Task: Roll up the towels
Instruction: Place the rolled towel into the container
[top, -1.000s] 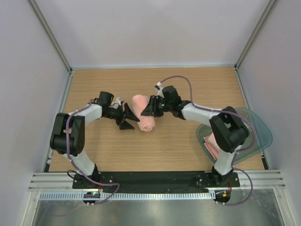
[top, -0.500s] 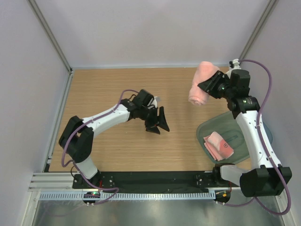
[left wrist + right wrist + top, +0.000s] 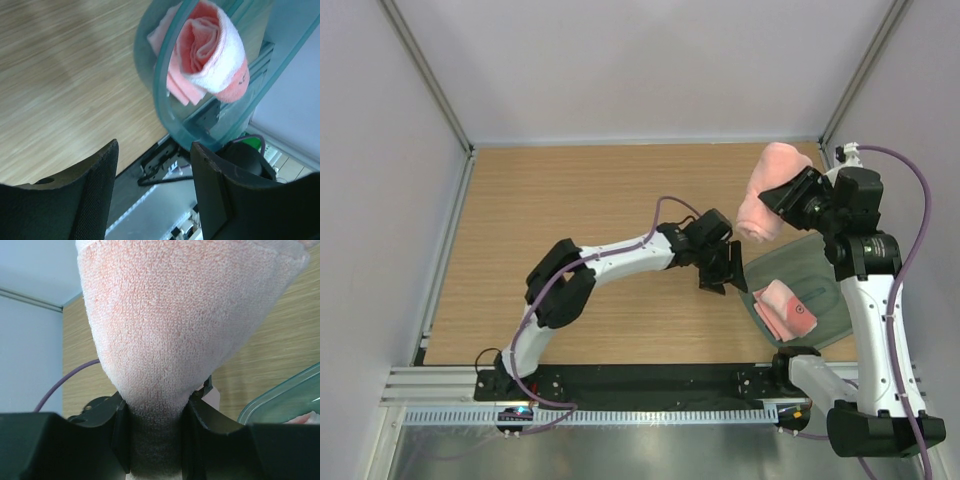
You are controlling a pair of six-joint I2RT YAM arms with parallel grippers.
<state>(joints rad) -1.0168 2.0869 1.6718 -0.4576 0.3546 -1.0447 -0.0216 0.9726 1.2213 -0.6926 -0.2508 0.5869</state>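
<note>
My right gripper point(image 3: 788, 197) is shut on a rolled salmon-pink towel point(image 3: 766, 190) and holds it in the air at the back right, just beyond the tub. The roll point(image 3: 185, 325) fills the right wrist view, pinched between the two fingers point(image 3: 122, 437). A second rolled towel point(image 3: 785, 308) lies inside the translucent grey-green tub point(image 3: 825, 275); the left wrist view shows its spiral end point(image 3: 205, 50) through the tub's wall point(image 3: 165, 95). My left gripper point(image 3: 725, 272) stands open and empty next to the tub's left rim, its fingers point(image 3: 100, 185) wide apart.
White walls and metal posts close in the wooden table on three sides. The black base rail point(image 3: 650, 380) runs along the near edge. The left arm stretches diagonally across the table's middle toward the tub.
The right gripper lifted the rolled towel off the table's middle and carried it to the back right, beside the tub. The left gripper swung right to the tub's rim.
</note>
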